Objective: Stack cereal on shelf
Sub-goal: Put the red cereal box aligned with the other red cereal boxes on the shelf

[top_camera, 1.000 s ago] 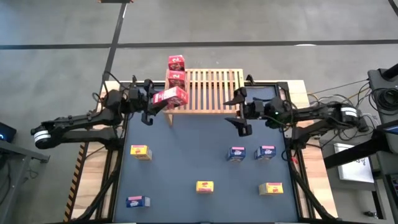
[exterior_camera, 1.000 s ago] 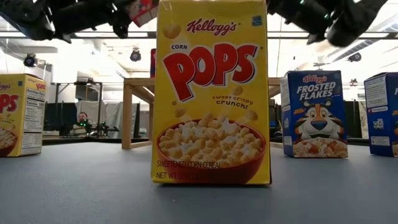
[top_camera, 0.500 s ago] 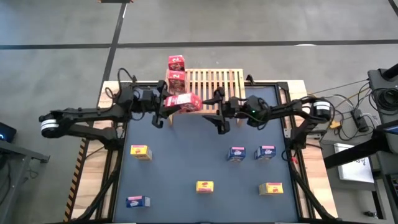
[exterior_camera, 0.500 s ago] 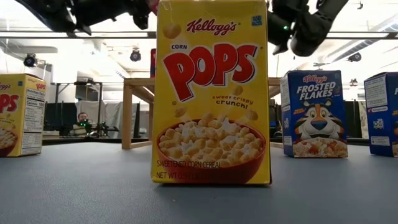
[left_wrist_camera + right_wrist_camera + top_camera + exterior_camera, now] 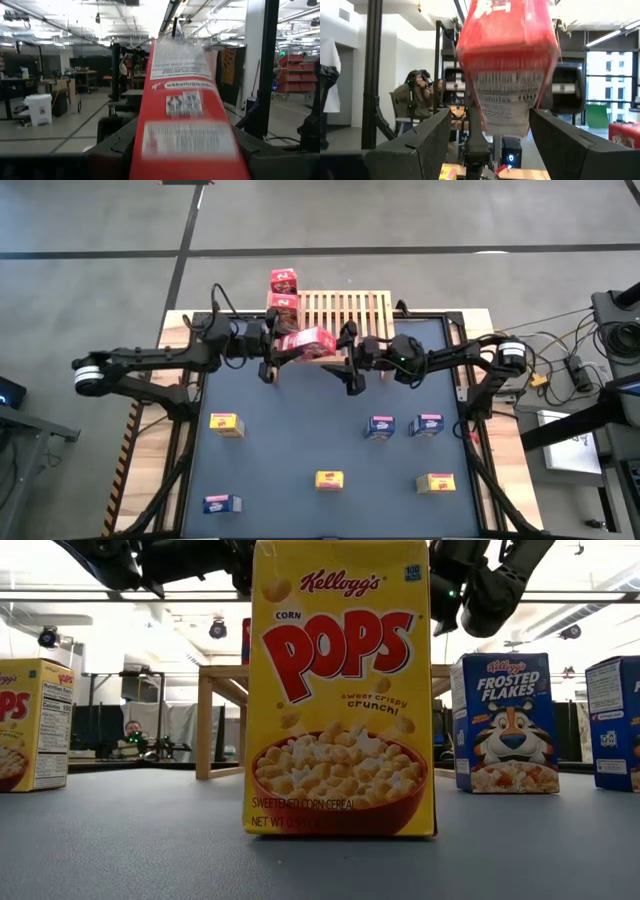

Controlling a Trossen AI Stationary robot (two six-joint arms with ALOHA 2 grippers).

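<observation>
- While both arms are meeting over the front edge of the shelf (image 5: 345, 320), the left gripper (image 5: 285, 352) is pinching a red cereal box (image 5: 307, 342) and holding it in the air.
- The right gripper (image 5: 345, 360) is sitting at the box's other end, fingers (image 5: 420, 145) spread wide on either side of it, not touching.
- Two more red boxes (image 5: 283, 292) are standing at the shelf's left end.
- Yellow boxes (image 5: 329, 479) and blue boxes (image 5: 380, 427) are waiting on the dark table (image 5: 290, 440).
</observation>
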